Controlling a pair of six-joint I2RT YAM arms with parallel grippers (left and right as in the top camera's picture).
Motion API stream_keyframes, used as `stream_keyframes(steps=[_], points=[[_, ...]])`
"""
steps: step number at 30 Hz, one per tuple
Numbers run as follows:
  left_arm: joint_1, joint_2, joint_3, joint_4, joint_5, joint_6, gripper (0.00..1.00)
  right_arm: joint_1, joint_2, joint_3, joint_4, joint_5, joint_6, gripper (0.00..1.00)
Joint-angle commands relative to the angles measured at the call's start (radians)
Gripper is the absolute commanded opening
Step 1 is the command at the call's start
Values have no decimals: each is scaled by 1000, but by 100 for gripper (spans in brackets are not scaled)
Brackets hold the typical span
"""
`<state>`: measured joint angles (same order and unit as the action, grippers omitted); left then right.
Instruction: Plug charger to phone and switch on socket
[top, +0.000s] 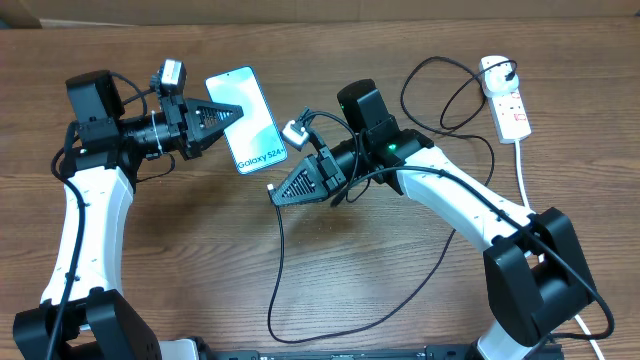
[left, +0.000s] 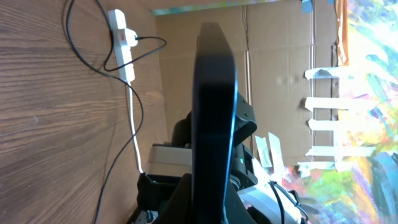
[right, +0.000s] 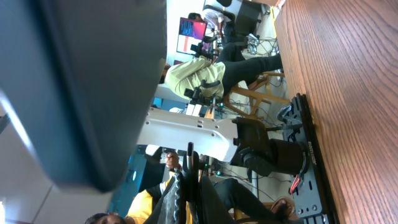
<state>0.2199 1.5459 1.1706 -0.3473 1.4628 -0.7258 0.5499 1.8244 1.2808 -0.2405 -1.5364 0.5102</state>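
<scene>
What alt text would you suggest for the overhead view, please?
The left gripper holds the blue-screened phone by its edge over a wooden table; the shut right gripper holds the charger cable. The white socket lies top right.

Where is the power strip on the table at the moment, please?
In the overhead view, the power strip lies on the far right part of the table, beyond the right arm and close to the back edge.

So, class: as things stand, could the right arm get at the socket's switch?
Probably yes. The socket lies on open table on that arm's side, with nothing covering its red switch. The right gripper points the other way, jaws shut, so the arm would need to swing round.
</scene>
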Motion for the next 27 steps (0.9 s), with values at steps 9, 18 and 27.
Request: stream_keyframes(steps=[9, 18, 27], points=[[-5, 3, 10, -9, -10, 31, 4, -1, -5, 9, 38, -33, 71, 4], [-5, 3, 10, -81, -14, 89, 4, -2, -5, 9, 39, -33, 71, 4], [-5, 3, 10, -121, -24, 137, 4, -2, -5, 9, 135, -33, 161, 4]])
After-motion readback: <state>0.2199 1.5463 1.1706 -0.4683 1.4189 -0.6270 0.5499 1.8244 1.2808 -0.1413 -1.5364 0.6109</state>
